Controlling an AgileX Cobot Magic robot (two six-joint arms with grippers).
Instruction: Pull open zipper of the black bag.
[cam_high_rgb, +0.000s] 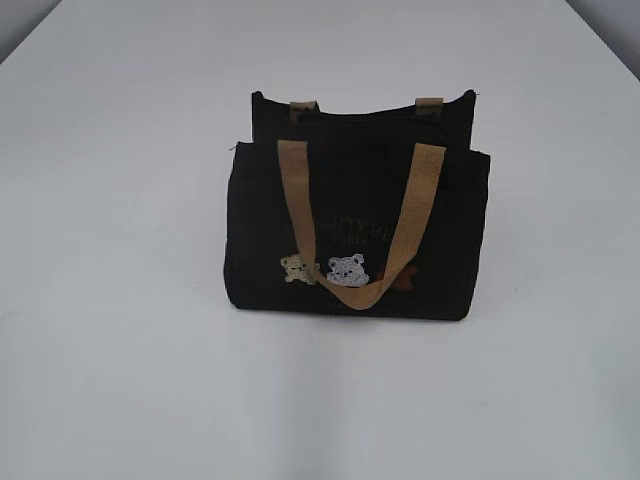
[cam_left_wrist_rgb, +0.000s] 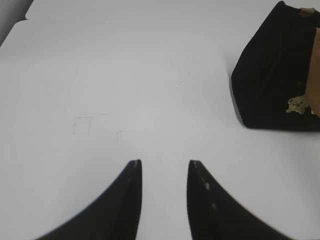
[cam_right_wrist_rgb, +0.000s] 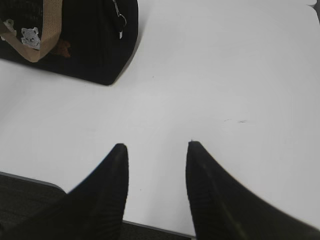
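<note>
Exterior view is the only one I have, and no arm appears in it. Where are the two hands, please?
Observer: The left hand hangs open and empty over bare table; the black bag lies ahead on its right.
Operator: And the right one?
Observer: The right hand is open and empty too, with the bag up on its left.
Operator: Can you find a zipper pull?
Observer: The right wrist view shows a small metal piece on the bag's end; I cannot confirm it is the pull.

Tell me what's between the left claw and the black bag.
Only bare white table lies between the left claw and the black bag, per the left wrist view.
</note>
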